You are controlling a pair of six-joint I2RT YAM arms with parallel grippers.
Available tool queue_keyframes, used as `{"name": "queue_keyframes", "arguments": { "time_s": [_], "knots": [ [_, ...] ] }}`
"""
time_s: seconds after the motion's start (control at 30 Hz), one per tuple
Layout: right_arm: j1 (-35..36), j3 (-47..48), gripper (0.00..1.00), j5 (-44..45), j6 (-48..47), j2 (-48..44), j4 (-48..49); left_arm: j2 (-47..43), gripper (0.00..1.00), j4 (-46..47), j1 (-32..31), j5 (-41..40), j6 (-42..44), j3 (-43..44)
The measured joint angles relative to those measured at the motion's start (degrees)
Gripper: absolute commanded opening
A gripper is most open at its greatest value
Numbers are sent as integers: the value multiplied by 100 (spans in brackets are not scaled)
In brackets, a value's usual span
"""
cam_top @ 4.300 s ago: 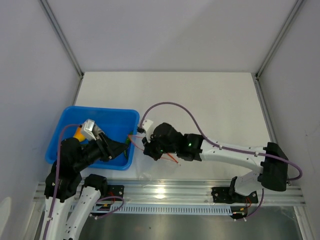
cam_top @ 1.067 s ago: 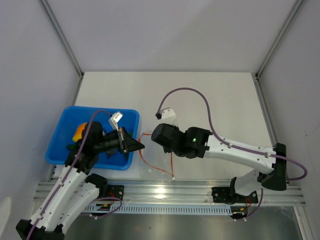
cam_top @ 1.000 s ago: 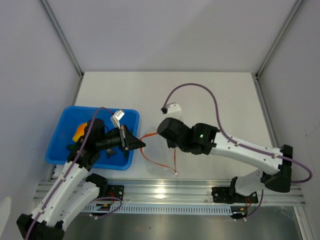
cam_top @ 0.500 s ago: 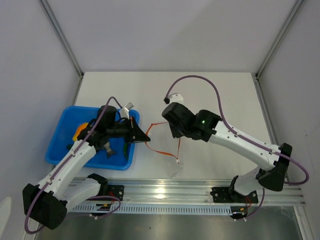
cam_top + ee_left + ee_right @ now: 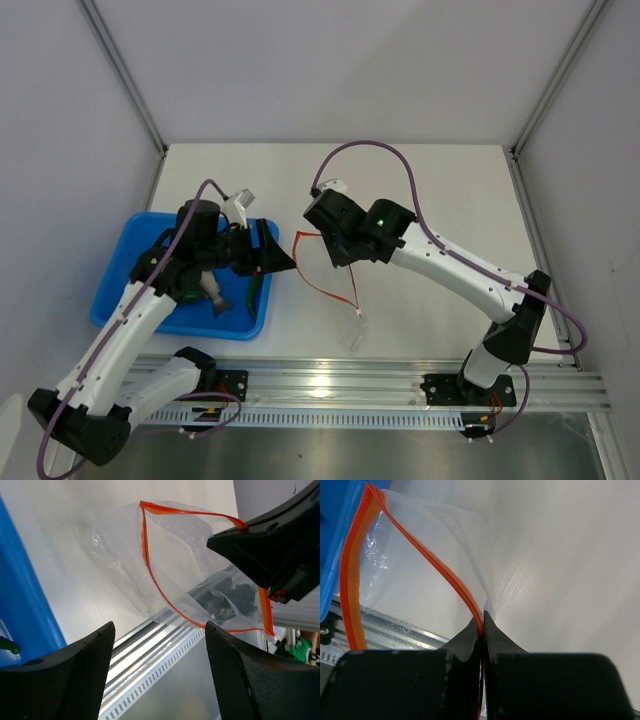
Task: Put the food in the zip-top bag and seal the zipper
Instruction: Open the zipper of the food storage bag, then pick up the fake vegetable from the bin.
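1. Releasing: the left claw (image 5: 157, 628) stands wide open with nothing between its fingers. Half a second earlier it was closed at the mouth of the zip-top bag (image 5: 190, 555).
2. The right claw (image 5: 481, 622) is pinched shut on the zipper (image 5: 445, 575), holding one lip. The bag hangs from it above the table (image 5: 450, 200), between the two arms and just right of the blue tray (image 5: 205, 322). Its mouth gapes toward the left claw. The right arm has carried it farther from the near edge than a second ago.
3. Meaning for the task: the bag now depends on one claw alone. Dark shapes show through the film in the left wrist view, but whether they lie inside the bag or behind it cannot be told. Filling appears unfinished, since food remains in the tray, and the zipper is unsealed.
4. Count:
   - one bag;
   - one tray;
   - two claws;
   - two green pieces (image 5: 257, 290) seen in the tray;
   - one pale object (image 5: 213, 297) near them, kind unclear;
   - no yellow-orange piece in view.
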Motion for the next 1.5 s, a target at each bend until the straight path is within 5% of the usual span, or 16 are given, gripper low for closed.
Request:
{"name": "queue_keyframes", "arguments": {
  "time_s": [0.2, 0.27, 0.33, 0.57, 0.87, 1.2, 1.5],
  "knots": [
    [-190, 103, 0, -72, -271, 144, -118, -326, 76, -581, 50, -1075, -46, 448],
    [-247, -44, 0, -79, -363, 105, -17, -374, 54, -723, 81, -1561, -151, 479],
    [-369, -170, 0, -175, -455, 79, 15, -483, 47, -951, 219, -1858, -258, 413],
    [-903, -310, 0, -647, -789, -160, 103, -372, 60, -1202, 533, -2404, -256, -142],
    [-1270, -592, 0, -1161, -999, -413, 210, 1390, 59, -848, 1021, -2949, 7, -566],
    [-1443, -654, 0, -1429, -1078, -413, 264, 2496, 57, 26, 1207, -2474, 37, -621],
    [-1574, -654, 0, -1504, -1099, -413, 264, 3126, 72, 496, 1207, -2199, -24, -778]
  ]
}}
